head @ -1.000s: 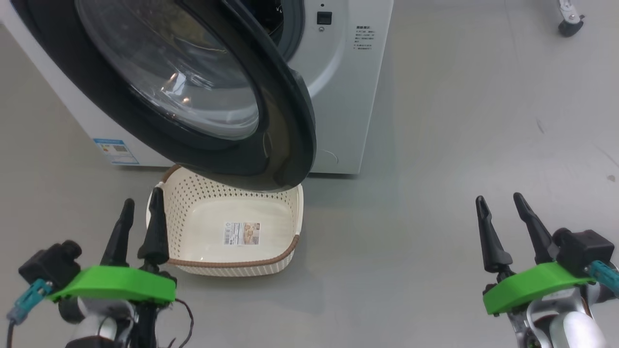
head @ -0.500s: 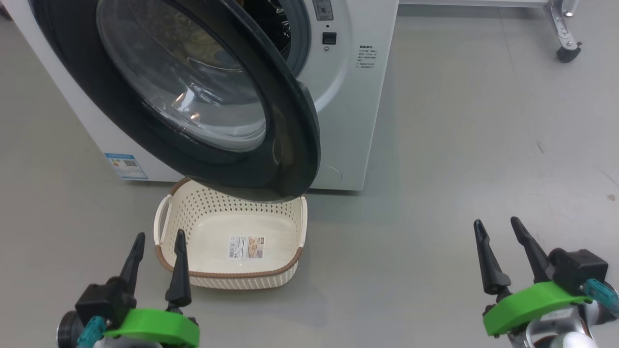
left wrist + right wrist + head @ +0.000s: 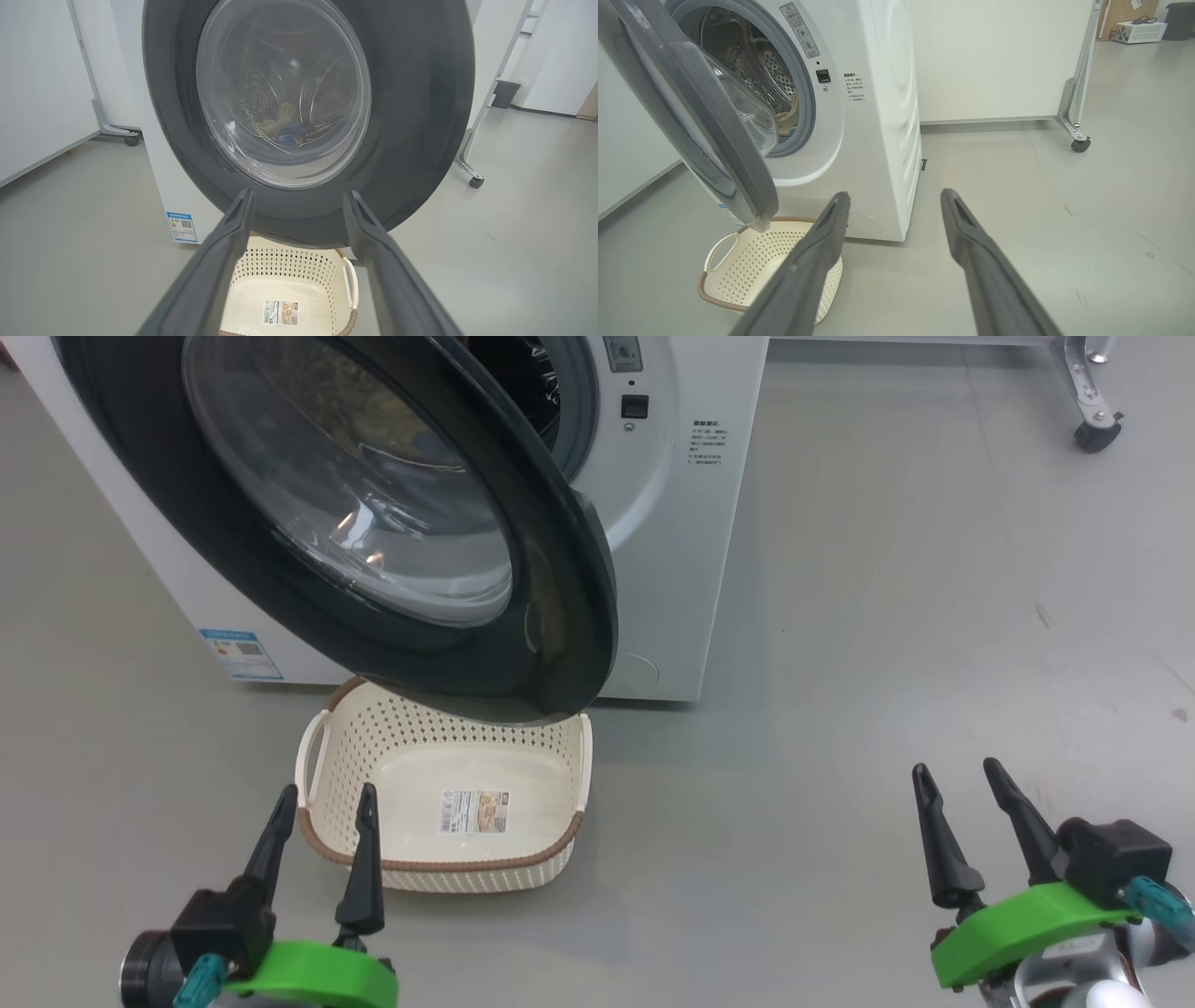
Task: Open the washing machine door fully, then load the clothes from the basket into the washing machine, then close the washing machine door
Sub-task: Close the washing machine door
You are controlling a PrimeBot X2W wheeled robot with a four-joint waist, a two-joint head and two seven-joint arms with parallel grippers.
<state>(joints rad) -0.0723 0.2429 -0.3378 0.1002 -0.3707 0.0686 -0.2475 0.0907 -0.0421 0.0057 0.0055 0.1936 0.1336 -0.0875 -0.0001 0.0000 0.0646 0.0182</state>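
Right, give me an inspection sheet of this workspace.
surface: grey floor, lightly scuffed.
job's things: washing machine door part open on the washing machine; basket holds just its label sticker, far end under the door; clothes lie in the drum, seen through the glass.
clutter: nothing seen.
grippers: left gripper open, empty, at the basket's near corner; right gripper open, empty, over floor.
cables: nothing seen.
surroundings: white panel on a castor.

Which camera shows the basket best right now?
Head view: the basket shows almost whole, empty but for its label. Left wrist view crops its near end; in right wrist view the right end effector covers part.
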